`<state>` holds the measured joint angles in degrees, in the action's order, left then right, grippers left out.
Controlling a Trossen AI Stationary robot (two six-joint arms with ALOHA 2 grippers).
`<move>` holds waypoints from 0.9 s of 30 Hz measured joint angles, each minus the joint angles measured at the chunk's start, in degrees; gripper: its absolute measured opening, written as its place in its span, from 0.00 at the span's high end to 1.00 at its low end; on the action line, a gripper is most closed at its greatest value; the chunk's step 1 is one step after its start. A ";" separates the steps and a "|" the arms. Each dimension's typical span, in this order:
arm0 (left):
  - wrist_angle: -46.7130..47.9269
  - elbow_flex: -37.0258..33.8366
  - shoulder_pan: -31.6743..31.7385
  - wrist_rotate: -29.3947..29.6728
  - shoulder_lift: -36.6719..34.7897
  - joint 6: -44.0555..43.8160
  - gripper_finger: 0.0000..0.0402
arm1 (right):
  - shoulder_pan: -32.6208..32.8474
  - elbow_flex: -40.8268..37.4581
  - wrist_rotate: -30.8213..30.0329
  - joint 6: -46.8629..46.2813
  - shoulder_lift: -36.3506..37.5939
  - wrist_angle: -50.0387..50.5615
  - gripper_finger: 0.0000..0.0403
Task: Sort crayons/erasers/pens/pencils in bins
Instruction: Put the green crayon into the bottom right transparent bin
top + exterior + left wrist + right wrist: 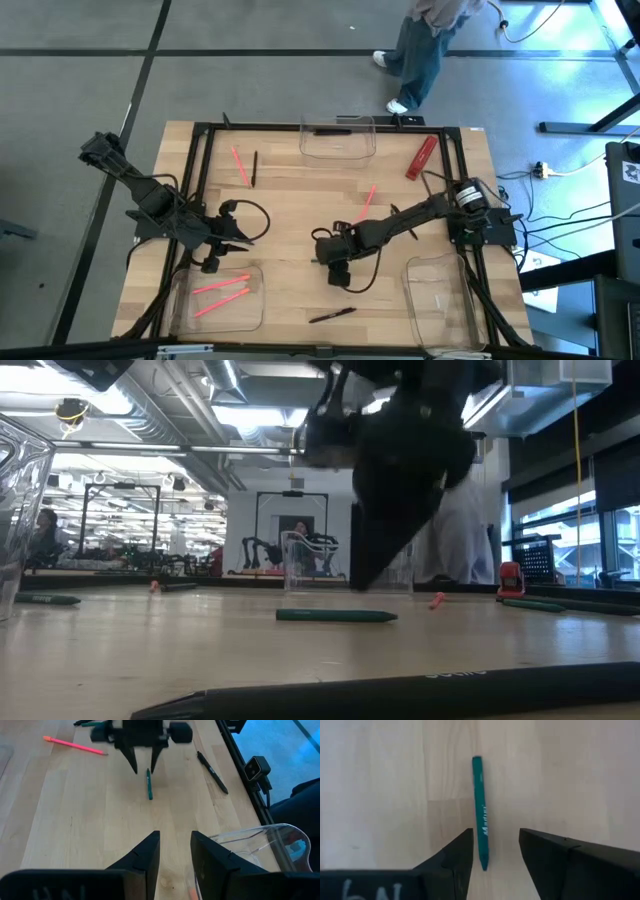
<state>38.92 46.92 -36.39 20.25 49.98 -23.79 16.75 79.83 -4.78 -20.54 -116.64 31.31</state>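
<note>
A dark green crayon [481, 812] lies flat on the wooden table near its middle. My right gripper [495, 851] hangs open just above one end of it, a finger on either side, touching nothing; the low view shows its fingers [385, 550] clear of the crayon [337, 616]. My left gripper [175, 855] waits open above the table's left part, just behind the near-left bin [218, 298], which holds pink sticks. A black pen [332, 315] lies near the front edge. Pink sticks [240, 165] [366, 200] and a black stick [254, 168] lie farther back.
A clear bin [338, 138] stands at the far edge and another [440, 290] at the near right. A red oblong block [421, 157] lies at the far right. A black frame borders the table. A person stands beyond the far edge.
</note>
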 joint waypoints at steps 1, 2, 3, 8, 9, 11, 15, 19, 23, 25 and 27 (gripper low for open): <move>-0.01 0.00 -0.01 0.00 -0.02 0.00 0.75 | 0.00 0.85 0.21 0.66 -0.98 0.86 0.60; -0.01 0.00 -0.01 0.00 0.00 0.00 0.75 | 0.02 1.86 0.29 1.35 -1.91 1.65 0.60; -0.01 0.00 0.01 0.00 0.00 0.00 0.75 | 0.02 3.11 0.33 1.61 -2.79 2.32 0.60; -0.01 0.00 0.00 0.00 -0.01 -0.04 0.75 | 0.04 8.09 0.33 2.75 -6.68 6.18 0.60; -0.01 0.00 0.00 0.00 -0.02 -0.04 0.75 | 0.04 8.79 0.33 3.12 -7.33 6.82 0.60; -0.01 0.00 -0.01 0.00 0.00 -0.05 0.75 | 0.04 9.82 0.29 3.19 -8.42 7.16 0.60; -0.01 0.00 0.00 0.02 0.00 -0.07 0.75 | 0.07 10.21 0.19 2.60 -9.61 7.97 0.60; -0.01 0.00 0.01 0.02 -0.01 -0.04 0.75 | 0.05 10.16 0.16 2.34 -9.75 8.09 0.63; -0.01 0.00 0.01 0.02 0.00 -0.07 0.75 | 0.07 10.12 0.15 2.35 -9.81 8.06 0.71; -0.01 0.00 -0.01 0.00 0.00 -0.07 0.75 | 0.04 10.12 0.13 2.76 -9.81 8.06 0.77; -0.01 0.00 0.00 0.00 0.00 -0.04 0.75 | 0.04 10.10 0.11 2.73 -9.81 8.04 0.83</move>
<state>38.92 46.92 -36.40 20.25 49.98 -23.83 16.79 89.93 -4.67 -17.81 -126.45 39.35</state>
